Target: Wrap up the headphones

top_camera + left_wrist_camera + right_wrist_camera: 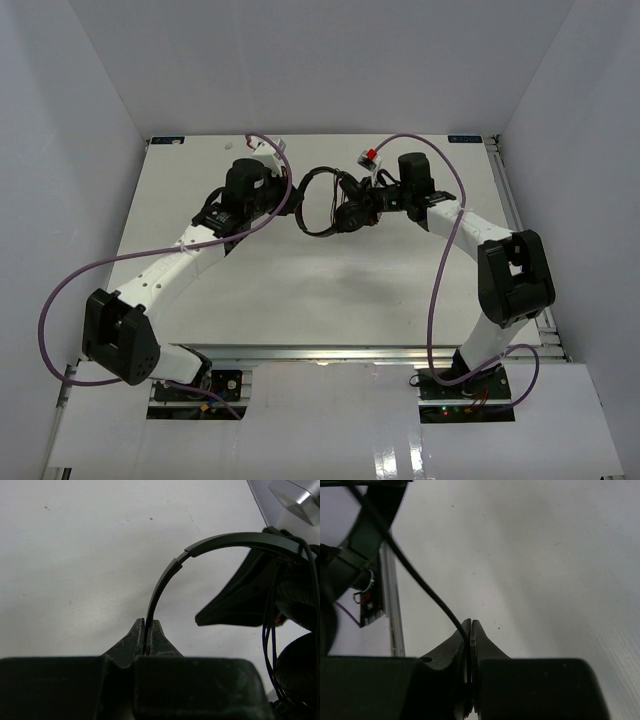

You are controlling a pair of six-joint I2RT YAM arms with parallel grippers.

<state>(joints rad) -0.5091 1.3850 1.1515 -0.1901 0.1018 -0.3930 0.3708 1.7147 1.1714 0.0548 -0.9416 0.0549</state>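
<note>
The headphones (337, 203) sit between the two arms over the far middle of the white desk (300, 300), with an arm on each side holding a part of them. The earcups hang well clear of the desk.

The left fingers (131, 641) are pressed together on the thin headband (165, 577), with no gap showing on either side of the band. They grip it near the middle of its arc. From the fingertips it rises and curves over to the right, towards a padded earcup (300, 672) at the right edge of the left wrist view. Thin strands of the cord run down past that earcup.

The right fingers (485, 647) are also closed, pinching the thin black cord (420, 582) at their tips. From the pinch, the cord runs in a straight slant up and to the left towards the dark, blurred bulk of the headphones in the upper left corner of the right wrist view.

In the top view the left fingers meet the headband loop on its left side. The right fingers come in from the right, close beside the earcups, which are bunched with the cord into one dark cluster.
</note>
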